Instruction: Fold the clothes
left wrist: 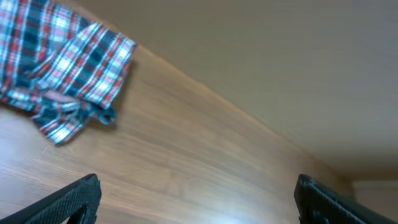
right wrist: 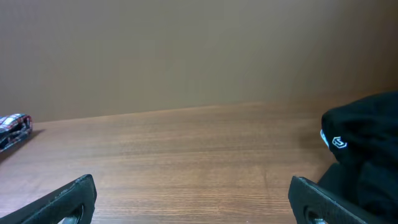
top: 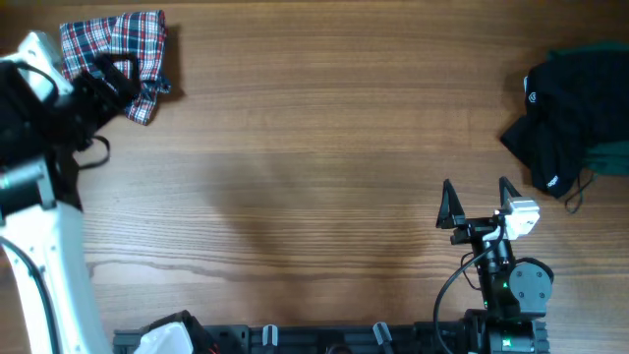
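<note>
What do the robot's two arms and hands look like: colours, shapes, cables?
The left arm has a white shell and black joints, with thin black cables beside it. The right arm is mostly black, with a white block at the wrist, a black cable and a green light near its base. The left hand and the right hand have black tapered fingers.

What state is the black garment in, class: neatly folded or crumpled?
Crumpled. The black garment lies in an uneven heap with an irregular outline and no flat, squared layers.
</note>
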Robot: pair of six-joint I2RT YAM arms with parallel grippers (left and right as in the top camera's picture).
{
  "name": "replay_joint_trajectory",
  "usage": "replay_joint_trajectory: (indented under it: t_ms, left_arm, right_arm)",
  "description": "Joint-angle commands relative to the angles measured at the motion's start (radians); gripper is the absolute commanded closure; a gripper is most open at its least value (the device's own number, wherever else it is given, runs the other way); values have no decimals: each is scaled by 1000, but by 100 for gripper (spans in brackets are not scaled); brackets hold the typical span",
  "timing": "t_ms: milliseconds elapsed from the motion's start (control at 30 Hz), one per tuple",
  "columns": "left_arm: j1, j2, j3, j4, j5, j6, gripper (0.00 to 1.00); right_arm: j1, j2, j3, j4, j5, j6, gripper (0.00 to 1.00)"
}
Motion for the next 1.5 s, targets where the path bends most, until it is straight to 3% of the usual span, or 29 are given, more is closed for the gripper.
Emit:
replay_joint_trajectory:
  t_ms: [0,100,367,600,1067,1233,1300,1467]
  left_arm:
    - [-140,-222,-160,56,-109,24,0]
    - [-232,-437,-389,184,-178,23,0]
    - [-237,-849,-873,408,-177,68,0]
    - [-270,-1056,-1170,662,-179,19,0]
    - [-344,-1220,-1273,661,-224,23,0]
    - [-345,-1220,-1273,549,-342,24,0]
    - [-345,-1220,-1273,549,-343,119,0]
    - [-344,-1215,-1273,550,-343,127,0]
  right_arm:
    - [0,-3,-1,3,14,19,0]
    - [0,-3,-1,3,14,19,0]
    - [0,-3,-1,3,14,19,0]
    - [0,-3,-1,3,14,19,0]
    - [0,-3,-1,3,14,19,0]
    - [0,-3,-1,3,14,19,0]
    - [0,-3,-1,3,14,19,0]
    - [0,-3,-1,3,14,19,0]
